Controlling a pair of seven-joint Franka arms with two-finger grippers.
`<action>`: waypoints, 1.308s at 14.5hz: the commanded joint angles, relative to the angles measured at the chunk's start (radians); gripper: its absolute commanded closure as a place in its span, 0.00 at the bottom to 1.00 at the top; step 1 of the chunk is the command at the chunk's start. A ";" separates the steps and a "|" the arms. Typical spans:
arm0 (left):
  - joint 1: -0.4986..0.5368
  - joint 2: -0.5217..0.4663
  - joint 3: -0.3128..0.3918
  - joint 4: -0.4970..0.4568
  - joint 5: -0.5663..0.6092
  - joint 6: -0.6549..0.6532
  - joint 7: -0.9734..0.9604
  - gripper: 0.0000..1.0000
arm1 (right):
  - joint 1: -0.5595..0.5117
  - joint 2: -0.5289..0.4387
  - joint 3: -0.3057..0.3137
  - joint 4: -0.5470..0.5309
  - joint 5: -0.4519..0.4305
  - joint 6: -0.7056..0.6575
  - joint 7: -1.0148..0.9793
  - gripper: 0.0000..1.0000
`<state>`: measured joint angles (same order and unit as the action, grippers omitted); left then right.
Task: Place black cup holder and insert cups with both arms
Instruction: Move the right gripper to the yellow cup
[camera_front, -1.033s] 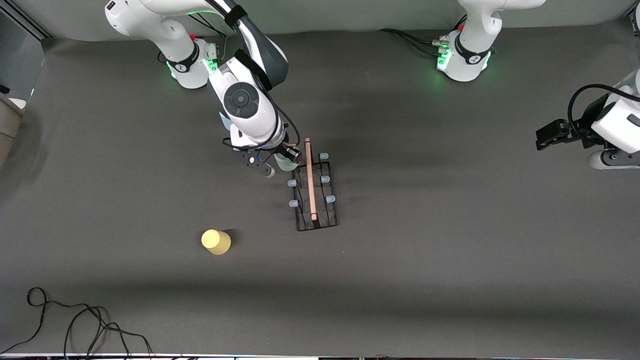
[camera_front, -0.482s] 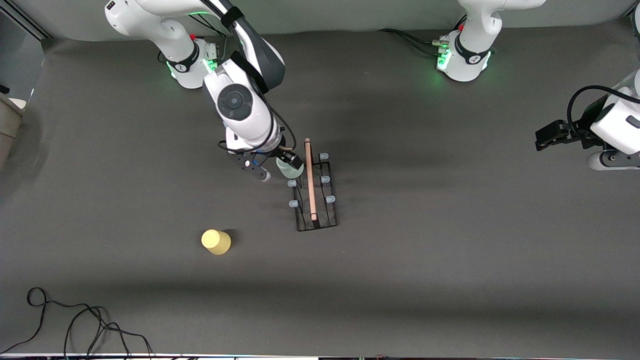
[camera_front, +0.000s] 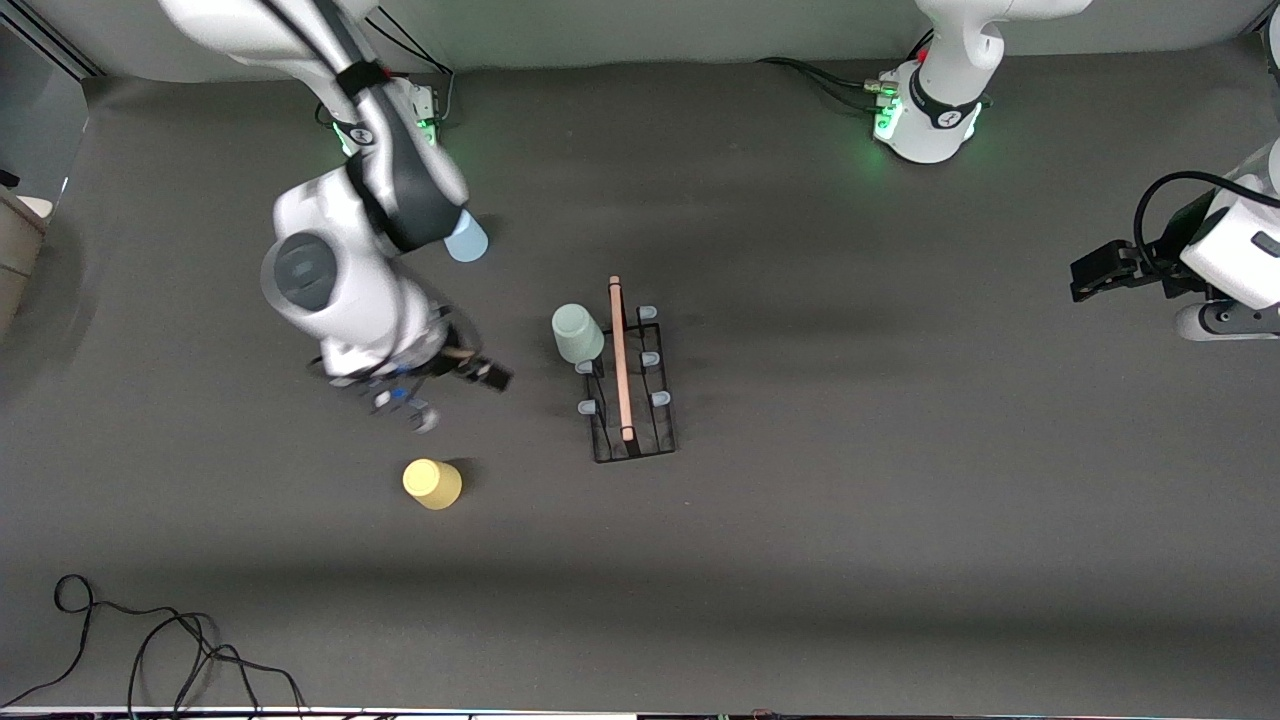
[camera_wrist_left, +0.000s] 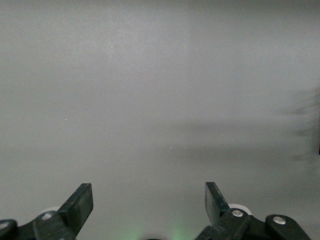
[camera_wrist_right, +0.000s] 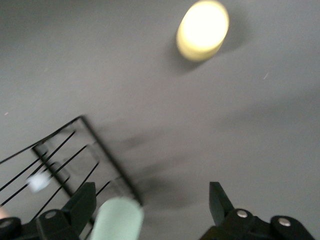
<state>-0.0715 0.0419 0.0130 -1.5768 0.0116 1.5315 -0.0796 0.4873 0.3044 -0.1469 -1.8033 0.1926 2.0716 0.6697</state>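
The right gripper (camera_front: 450, 390), fingers spread and empty, is moving high towards the upside-down yellow plastic cup (camera_front: 432, 483) at the black wire cup holder's (camera_front: 632, 400) eight o'clock; it should centre, then descend. The left gripper (camera_front: 1090, 275) waits, open, empty.

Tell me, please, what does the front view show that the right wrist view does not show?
Only the front view shows the light blue cup, the holder's wooden handle, the waiting left gripper and the floor cables. Only the right wrist view shows the right gripper's fingers from close up, open. Both show the yellow cup, the pale green cup and the black cup holder.
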 joint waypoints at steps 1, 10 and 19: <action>-0.005 -0.005 0.007 -0.009 -0.007 0.007 0.014 0.00 | -0.070 0.096 0.004 0.079 0.013 0.033 -0.140 0.00; -0.011 -0.007 0.007 -0.009 -0.002 0.010 0.017 0.00 | -0.144 0.380 0.006 0.183 0.013 0.314 -0.254 0.00; -0.010 -0.008 0.007 -0.009 -0.002 0.007 0.017 0.00 | -0.144 0.414 0.006 0.180 0.011 0.361 -0.257 1.00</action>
<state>-0.0728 0.0438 0.0125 -1.5788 0.0116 1.5329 -0.0756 0.3512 0.7150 -0.1479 -1.6466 0.1929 2.4330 0.4439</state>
